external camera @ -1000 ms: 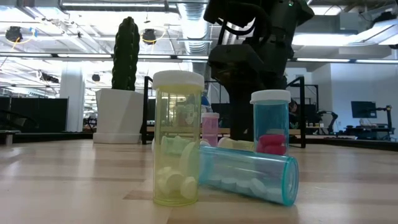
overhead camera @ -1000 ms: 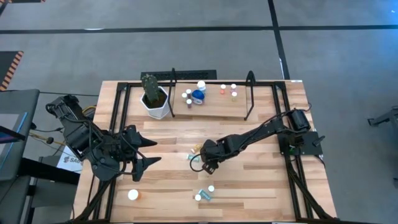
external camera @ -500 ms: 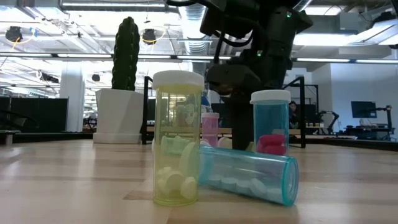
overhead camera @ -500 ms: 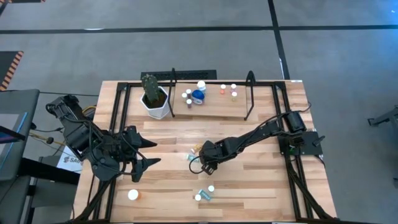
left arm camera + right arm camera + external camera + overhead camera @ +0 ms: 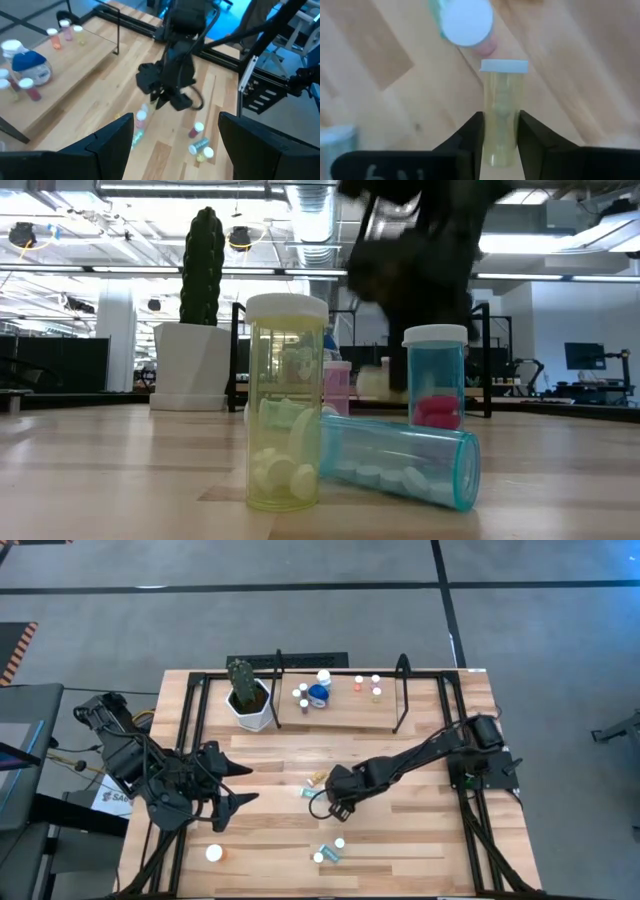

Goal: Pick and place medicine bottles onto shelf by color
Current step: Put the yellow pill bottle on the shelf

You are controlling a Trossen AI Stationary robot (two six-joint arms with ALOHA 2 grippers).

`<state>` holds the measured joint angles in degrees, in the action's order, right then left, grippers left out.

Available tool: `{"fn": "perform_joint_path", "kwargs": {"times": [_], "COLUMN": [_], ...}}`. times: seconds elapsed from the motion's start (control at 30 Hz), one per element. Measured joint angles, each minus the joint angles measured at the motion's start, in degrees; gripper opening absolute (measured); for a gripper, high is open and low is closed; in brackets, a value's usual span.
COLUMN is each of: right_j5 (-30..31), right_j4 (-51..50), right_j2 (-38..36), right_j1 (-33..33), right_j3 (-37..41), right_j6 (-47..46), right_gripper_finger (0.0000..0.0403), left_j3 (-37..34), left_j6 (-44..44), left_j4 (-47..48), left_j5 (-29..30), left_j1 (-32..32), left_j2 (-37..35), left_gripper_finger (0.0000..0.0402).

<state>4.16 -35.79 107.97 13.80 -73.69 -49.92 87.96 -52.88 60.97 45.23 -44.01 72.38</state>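
My right gripper [image 5: 322, 787] is at the table's middle, shut on a pale yellow medicine bottle [image 5: 503, 107] with a white cap [image 5: 504, 66]. A white-capped teal bottle [image 5: 465, 20] lies just beyond it. Near the front edge a yellow bottle [image 5: 286, 405] and a teal bottle [image 5: 435, 378] stand upright, and another teal one [image 5: 400, 465] lies on its side. An orange bottle [image 5: 214, 853] stands at the front left. The shelf [image 5: 340, 718] at the back carries several bottles, one of them a rounded blue one [image 5: 318, 694]. My left gripper [image 5: 238, 784] waits open over the table's left. My right gripper pinches the yellow bottle's body between its two fingers [image 5: 472, 135], on its two sides near the base end [image 5: 500, 150]. The capped end sticks out past the fingertips. Whether the bottle is clear of the table I cannot tell.
A white pot with a green cactus [image 5: 248, 700] stands at the shelf's left end. Black rails [image 5: 195, 720] run along the table's left and right sides. Bare planks [image 5: 420, 840] lie at the front right.
My right gripper has shut on the yellow bottle near the table's middle. In the low view the arm is now blurred, and a pale bottle under it shows higher than before.
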Motion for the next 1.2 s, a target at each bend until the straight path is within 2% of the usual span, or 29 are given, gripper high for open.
{"fn": "perform_joint_path", "kwargs": {"times": [0.2, 0.3, 0.37, 0.47, 0.6, 0.73, 0.87, 1.03, 1.1, 1.2], "right_j5": [2.41, 4.99, 5.11, 5.05, 4.69, 2.17, 2.21, 8.66, 10.28, 12.25], "right_j4": [0.0, 2.7, 5.3, 10.8, 15.55, 15.74, 18.32, 27.27, 31.44, 36.03], "right_j2": [-9.48, -14.47, -17.21, -20.57, -23.36, -24.0, -23.02, -21.36, -21.34, -21.42], "right_j1": [-0.43, -0.85, -1.46, -2.29, -3.21, -3.5, -2.69, -1.68, -1.94, -2.64], "right_j3": [-0.04, -0.06, -0.06, -0.15, -0.17, -1.89, -5.41, -7.36, -7.36, -7.36], "right_j6": [0.51, 2.1, 3.7, 5.85, 6.91, 9.51, 14.49, 21.3, 23.63, 26.06], "right_gripper_finger": [0.0116, 0.0114, 0.0113, 0.0113, 0.0113, 0.0113, 0.0113, 0.0113, 0.0113, 0.0113], "left_j3": [0.0, 0.0, -0.02, -0.02, -0.02, -0.02, 0.0, 0.0, 0.0, 0.0], "left_j6": [2.69, 7.49, 12.5, 22.95, 37.45, 44.92, 47.33, 45.63, 43.32, 40.14], "left_j4": [-0.76, -2.84, -4.82, -9.75, -16.07, -18.74, -19.69, -20.45, -21.22, -21.77], "left_j5": [5.55, 8.93, 8.85, 4.59, -5.5, -14.7, -20.67, -20.55, -19.39, -12.99], "left_j1": [0.14, 1.04, 1.75, 3.68, 6.7, 10.73, 15.62, 20.19, 21.65, 22.98], "left_j2": [0.02, 0.75, 1.51, 2.93, 5.09, 5.63, 5.55, 5.54, 5.55, 5.55], "left_gripper_finger": [0.0276, 0.0276, 0.0276, 0.0276, 0.0276, 0.0276, 0.0276, 0.0276, 0.0276, 0.0276]}}
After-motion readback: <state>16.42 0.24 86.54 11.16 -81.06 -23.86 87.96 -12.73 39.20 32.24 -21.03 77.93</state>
